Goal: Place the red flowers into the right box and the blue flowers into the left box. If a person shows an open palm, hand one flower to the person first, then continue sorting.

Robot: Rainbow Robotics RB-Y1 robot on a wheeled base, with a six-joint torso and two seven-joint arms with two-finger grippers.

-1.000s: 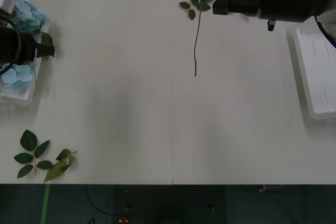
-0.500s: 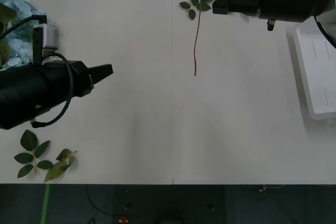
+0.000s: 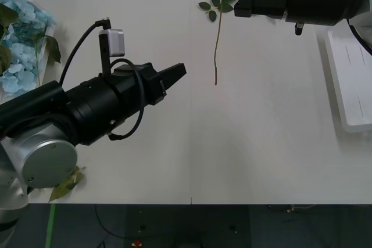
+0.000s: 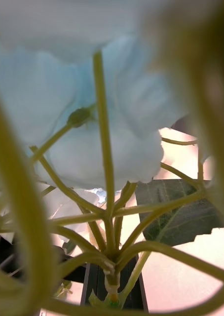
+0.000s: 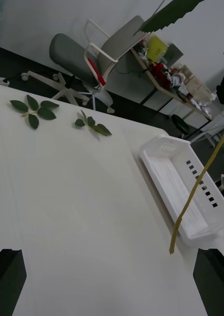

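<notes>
Left gripper (image 3: 179, 72) hangs over the counter (image 3: 261, 143) near its middle, holding nothing; in the left wrist view its fingers (image 5: 8, 276) sit wide apart. Right gripper is at the far edge; its fingers are shut. One blue flower's stalk (image 3: 217, 50) hangs below it. Other blue flowers (image 3: 20, 45) lie in the left box (image 3: 51, 27) at the far left corner. Right box (image 3: 351, 79) sits at the right edge.

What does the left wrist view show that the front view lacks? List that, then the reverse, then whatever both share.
Left wrist only: a grey office chair beyond the table. Front only: the blue flowers lying in the left box. Both: the right box, the left tool's fingers and the flower stalk hanging from the right arm.
</notes>
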